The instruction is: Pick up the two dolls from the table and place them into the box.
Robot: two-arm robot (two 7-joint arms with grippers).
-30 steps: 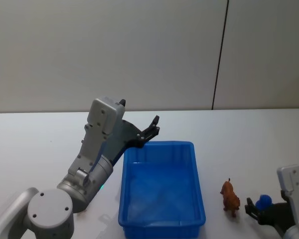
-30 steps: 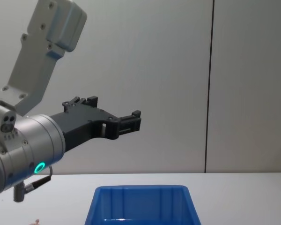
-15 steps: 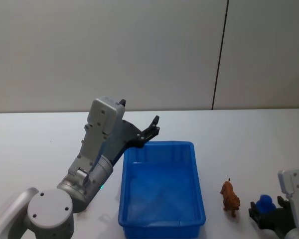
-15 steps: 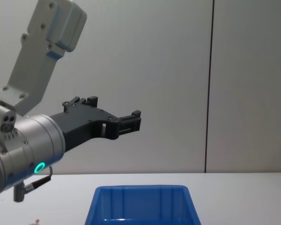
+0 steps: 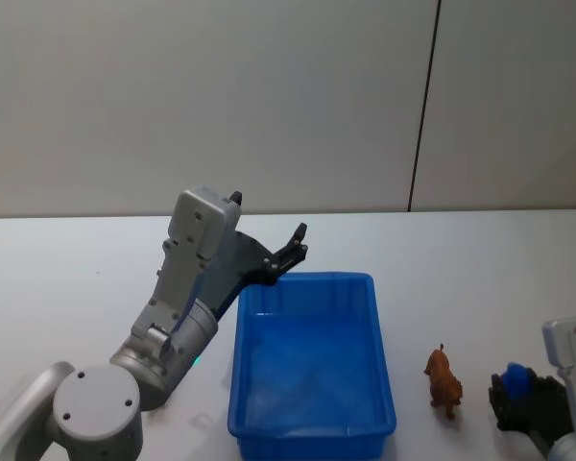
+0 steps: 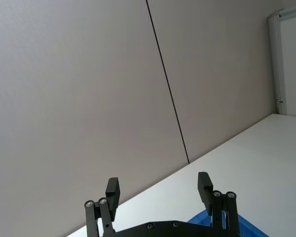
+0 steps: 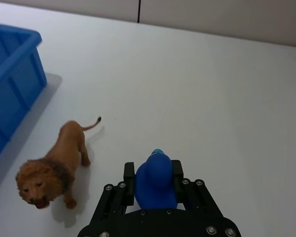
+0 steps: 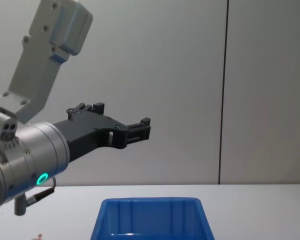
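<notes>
On the white tabletop (image 5: 58, 279), the blue box (image 5: 307, 444) sits below the raised left tool (image 5: 300, 242), whose fingers are spread apart. The right tool (image 7: 154, 170) is clamped on a blue doll (image 7: 155, 187). A brown lion doll (image 7: 52, 170) stands just beside it, on the box side.

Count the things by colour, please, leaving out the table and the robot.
Blue: 2, the box and the blue doll in the right gripper
Brown: 1, the lion doll
Pinkish: 1, a small thing left of the box, partly hidden by the left arm
Total: 4
</notes>
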